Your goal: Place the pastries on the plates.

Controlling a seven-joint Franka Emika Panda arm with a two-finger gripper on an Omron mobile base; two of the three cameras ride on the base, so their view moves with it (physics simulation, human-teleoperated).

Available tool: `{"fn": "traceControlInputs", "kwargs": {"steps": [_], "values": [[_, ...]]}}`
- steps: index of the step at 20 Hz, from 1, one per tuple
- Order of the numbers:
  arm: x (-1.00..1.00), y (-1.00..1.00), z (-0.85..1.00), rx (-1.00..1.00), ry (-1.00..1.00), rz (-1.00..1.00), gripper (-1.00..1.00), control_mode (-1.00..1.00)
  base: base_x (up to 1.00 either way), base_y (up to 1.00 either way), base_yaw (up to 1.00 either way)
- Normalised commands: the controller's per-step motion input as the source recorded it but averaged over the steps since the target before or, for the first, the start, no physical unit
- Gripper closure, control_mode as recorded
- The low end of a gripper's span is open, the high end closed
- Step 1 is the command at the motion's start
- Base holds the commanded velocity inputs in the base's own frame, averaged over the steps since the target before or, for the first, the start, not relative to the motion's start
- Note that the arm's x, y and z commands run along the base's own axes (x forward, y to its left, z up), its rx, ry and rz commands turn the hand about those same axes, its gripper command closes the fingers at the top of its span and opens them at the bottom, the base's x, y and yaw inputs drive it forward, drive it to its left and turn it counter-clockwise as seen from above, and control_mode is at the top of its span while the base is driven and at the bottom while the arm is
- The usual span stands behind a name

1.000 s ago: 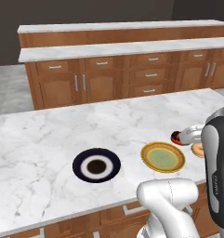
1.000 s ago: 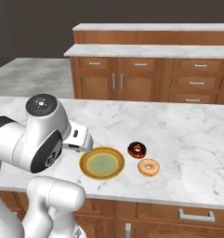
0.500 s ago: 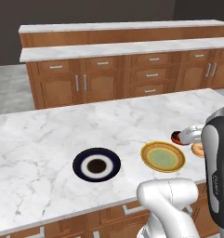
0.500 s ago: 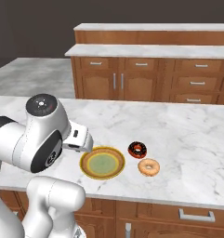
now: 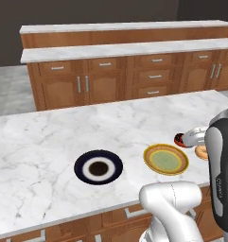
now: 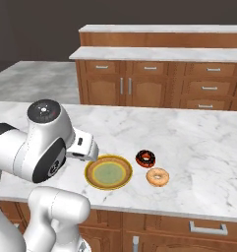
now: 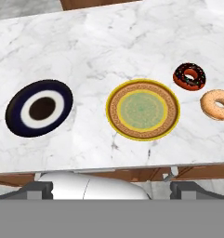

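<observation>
I have the marble island (image 5: pixel 49 142) in front of me, the biggest thing here, running wide across both base views, with wooden cabinets (image 6: pixel 154 88) behind it under two stepped marble tops.

My arm (image 6: pixel 39 147) bulks up from the near edge of the island, its hand over that edge. From the hand view I see the two finger tips (image 7: pixel 39 188) low in the picture, standing far apart, so the jaws are spread wide with nothing between them.

The navy plate (image 7: pixel 39 108) lies flat near the island's front edge, toward its left half as I look on, white ring around a dark centre, bare. The yellow plate (image 7: pixel 142 109) lies to its right, well apart from it, also close to the front edge, its pale green centre bare as well.

Both doughnuts rest on the marble, neither on a plate. The chocolate doughnut (image 7: pixel 190 76) lies just beyond the yellow plate's right rim, a little farther from the front edge. The tan doughnut (image 7: pixel 217 104) lies just beside it, nearer the front edge and farther right; I cannot tell whether the two touch.
</observation>
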Motion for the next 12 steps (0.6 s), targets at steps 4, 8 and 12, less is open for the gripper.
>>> {"fn": "traceControlInputs", "kwargs": {"steps": [4, 8, 12], "values": [[0.06, 0.0, 0.03, 0.0, 0.08, 0.0, -1.0, -1.0, 0.0, 0.0, 0.0], [0.26, -0.09, 0.08, 0.0, 0.19, 0.0, -1.0, -1.0, 0.0, 0.0, 0.0], [0.28, -0.34, 0.03, 0.0, 0.22, 0.0, -1.0, -1.0, 0.0, 0.0, 0.0]]}}
